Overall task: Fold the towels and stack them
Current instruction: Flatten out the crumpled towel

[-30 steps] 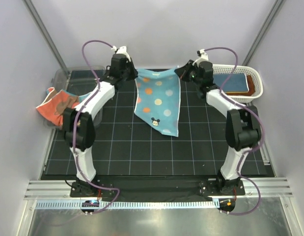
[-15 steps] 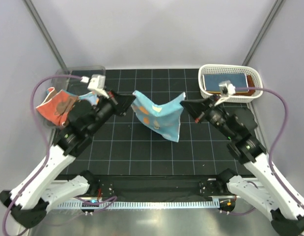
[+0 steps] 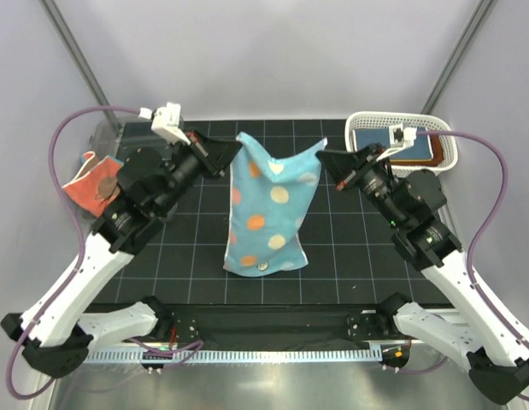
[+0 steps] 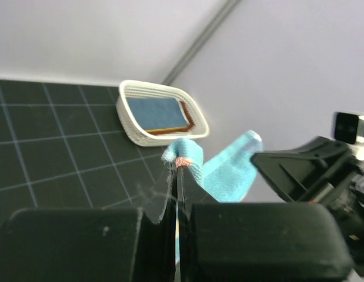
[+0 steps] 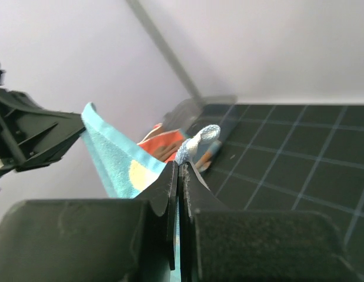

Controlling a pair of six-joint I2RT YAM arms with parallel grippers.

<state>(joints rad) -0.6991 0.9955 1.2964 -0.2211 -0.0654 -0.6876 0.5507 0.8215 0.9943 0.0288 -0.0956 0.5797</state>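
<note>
Light-blue, orange-dotted towel (image 3: 266, 213) hangs spread between both hands over the middle of the black gridded table (image 3: 349, 256). Left hand (image 3: 237, 155) is pressed together on the towel's upper left corner; right hand (image 3: 321, 157) pinches the upper right corner. Contact between lower edge and table cannot be determined. Coral-red towel (image 3: 91, 181) lies at the table's left edge. Folded towels (image 4: 155, 111) sit in the white basket (image 4: 134, 132), far right.

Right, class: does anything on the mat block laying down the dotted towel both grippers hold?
Nothing visible does. The dotted towel hangs from the left gripper and right gripper over the mat; nothing lies below it.
</note>
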